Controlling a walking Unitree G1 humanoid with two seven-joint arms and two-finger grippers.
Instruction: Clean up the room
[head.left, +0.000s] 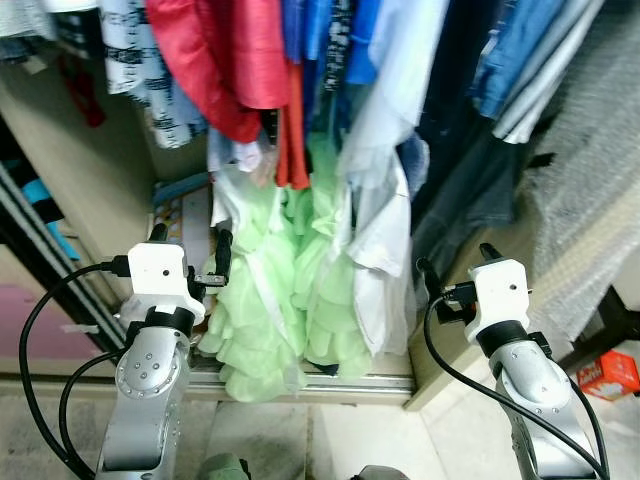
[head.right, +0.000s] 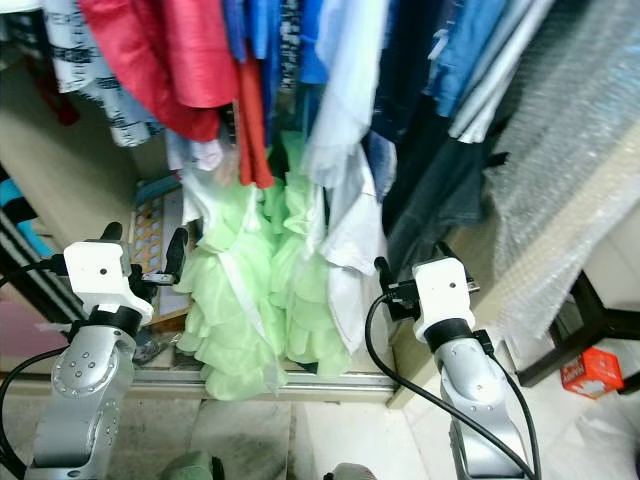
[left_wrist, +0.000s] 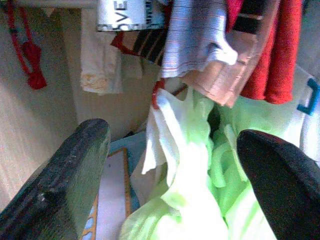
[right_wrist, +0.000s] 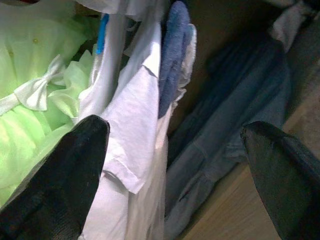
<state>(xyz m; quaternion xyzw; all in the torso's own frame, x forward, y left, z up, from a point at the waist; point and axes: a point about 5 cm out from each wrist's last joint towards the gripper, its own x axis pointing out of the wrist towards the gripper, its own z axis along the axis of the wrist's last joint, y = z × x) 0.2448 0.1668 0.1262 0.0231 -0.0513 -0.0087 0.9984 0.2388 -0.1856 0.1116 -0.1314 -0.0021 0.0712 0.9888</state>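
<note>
I face an open wardrobe full of hanging clothes. A light green ruffled dress (head.left: 270, 300) hangs low in the middle, with a white shirt (head.left: 375, 260) to its right and a red garment (head.left: 225, 60) above. My left gripper (head.left: 192, 245) is open at the dress's left edge, nothing between its fingers; in the left wrist view the left gripper (left_wrist: 172, 137) frames the green fabric (left_wrist: 200, 200). My right gripper (head.left: 457, 262) is open too, raised before the dark blue clothes (right_wrist: 235, 125) right of the white shirt (right_wrist: 135, 125).
The wardrobe's metal sliding track (head.left: 330, 380) runs along the floor below the dress. A bubble-wrapped piece (head.left: 590, 180) stands at the right, with a black stool leg (head.left: 610, 325) and an orange box (head.left: 608, 373) on the floor. A wooden side wall (head.left: 100, 180) closes the left.
</note>
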